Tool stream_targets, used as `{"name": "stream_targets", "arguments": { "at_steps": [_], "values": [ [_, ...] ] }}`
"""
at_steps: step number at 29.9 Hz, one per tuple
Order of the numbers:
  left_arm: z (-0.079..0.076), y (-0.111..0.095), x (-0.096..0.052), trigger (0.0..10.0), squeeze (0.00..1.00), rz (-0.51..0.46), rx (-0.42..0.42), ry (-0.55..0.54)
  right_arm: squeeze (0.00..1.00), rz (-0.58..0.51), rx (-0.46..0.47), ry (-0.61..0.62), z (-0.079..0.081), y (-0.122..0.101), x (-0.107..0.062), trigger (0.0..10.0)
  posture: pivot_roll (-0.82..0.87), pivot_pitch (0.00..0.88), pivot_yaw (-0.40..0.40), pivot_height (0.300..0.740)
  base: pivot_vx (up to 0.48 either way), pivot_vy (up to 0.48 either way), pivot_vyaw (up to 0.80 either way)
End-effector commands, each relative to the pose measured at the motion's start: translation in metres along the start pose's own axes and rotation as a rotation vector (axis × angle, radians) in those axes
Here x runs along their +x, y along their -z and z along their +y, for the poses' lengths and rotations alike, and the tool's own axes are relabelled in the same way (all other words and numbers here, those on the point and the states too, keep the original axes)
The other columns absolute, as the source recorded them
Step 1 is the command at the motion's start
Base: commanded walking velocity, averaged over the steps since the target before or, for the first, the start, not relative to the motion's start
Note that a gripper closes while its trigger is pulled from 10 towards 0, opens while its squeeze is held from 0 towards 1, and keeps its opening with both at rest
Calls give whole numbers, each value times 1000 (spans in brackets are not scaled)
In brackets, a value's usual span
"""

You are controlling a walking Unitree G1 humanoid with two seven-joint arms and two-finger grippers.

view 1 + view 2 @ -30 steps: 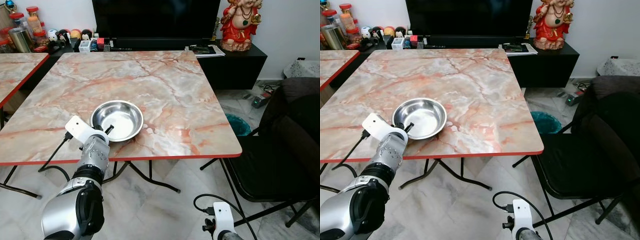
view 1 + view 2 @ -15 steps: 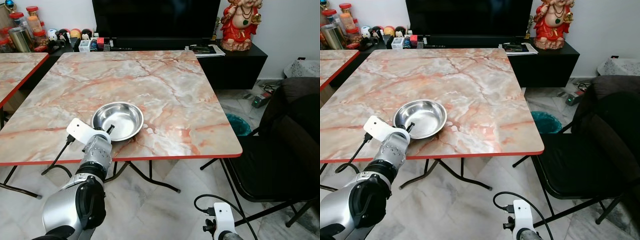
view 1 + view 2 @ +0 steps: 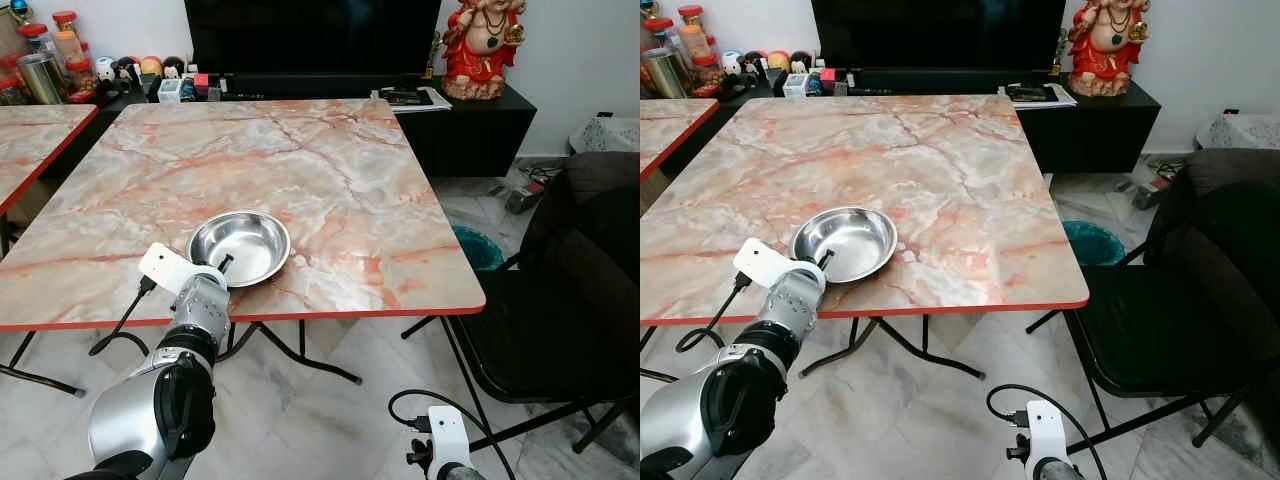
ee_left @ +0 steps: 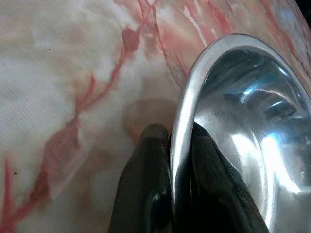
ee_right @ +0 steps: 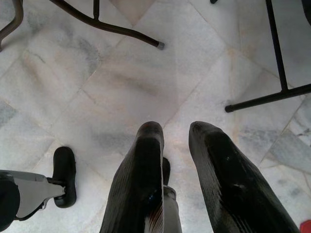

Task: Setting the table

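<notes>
The round, shallow stainless-steel bowl (image 3: 239, 247) sits on the square pink-veined marble-pattern table with a red edge (image 3: 330, 170), close to the table's near edge and about midway along it. The left gripper (image 4: 171, 145) is clenched on the bowl's near rim, one black finger (image 4: 148, 160) outside the wall against the tabletop and the other inside the bowl. The bowl appears to rest flat on the table.

The step in hand looks like placing the bowl for a setting. To do it well, the bowl should end fully seated and a little further in from the table's near edge, so it cannot be knocked off. Then the jaws should part completely before the arm backs away, since a finger catching the thin rim could tip or drag the light bowl.

The right gripper (image 5: 177, 145) hangs idle below the table, over the pale floor tiles (image 5: 121, 82), fingers apart and holding nothing.
</notes>
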State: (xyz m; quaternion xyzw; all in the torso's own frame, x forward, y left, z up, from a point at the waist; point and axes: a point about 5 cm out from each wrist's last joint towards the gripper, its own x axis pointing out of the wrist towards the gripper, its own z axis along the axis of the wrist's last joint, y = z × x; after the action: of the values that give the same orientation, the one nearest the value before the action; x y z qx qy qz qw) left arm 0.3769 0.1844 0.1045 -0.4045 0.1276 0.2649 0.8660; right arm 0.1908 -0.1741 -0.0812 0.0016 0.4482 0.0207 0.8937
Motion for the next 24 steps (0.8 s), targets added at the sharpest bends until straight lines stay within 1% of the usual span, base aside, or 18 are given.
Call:
{"name": "stream_targets", "arguments": {
  "at_steps": [1, 5, 14, 15, 16, 17, 24],
  "values": [
    [-3, -6, 1, 10000, 0, -18, -10, -6, 0, -8, 0, 6, -1, -2, 0, 10000, -20, 0, -8, 740, 0, 0, 0],
    [0, -4, 1, 10000, 0, -13, -29, -20, 0, -7, -5, 3, -1, -2, 0, 10000, -21, 0, -11, 740, 0, 0, 0],
    [0, -1, 0, 10000, 0, -3, -30, -23, 0, -9, -6, 0, 0, -2, 0, 10000, -22, 0, -10, 740, 0, 0, 0],
    [0, -1, 0, 10000, 310, -3, -31, -23, 0, -9, -6, 1, 0, -2, 0, 10000, -22, 0, -12, 740, 0, 0, 0],
    [0, -1, 0, 10000, 918, -3, -32, -23, 0, -9, -6, 1, 0, -2, 0, 10000, -22, 0, -12, 740, 0, 0, 0],
    [0, -2, 0, 10000, 1000, -4, -34, -23, 0, -9, -5, 2, -1, -2, 0, 10000, -22, 0, -12, 740, 0, 0, 0],
    [0, -3, 0, 10000, 1000, -11, -33, -30, 0, -9, -6, 2, -1, -3, 0, 10000, -20, 0, -14, 740, 0, 0, 0]
  ]
}}
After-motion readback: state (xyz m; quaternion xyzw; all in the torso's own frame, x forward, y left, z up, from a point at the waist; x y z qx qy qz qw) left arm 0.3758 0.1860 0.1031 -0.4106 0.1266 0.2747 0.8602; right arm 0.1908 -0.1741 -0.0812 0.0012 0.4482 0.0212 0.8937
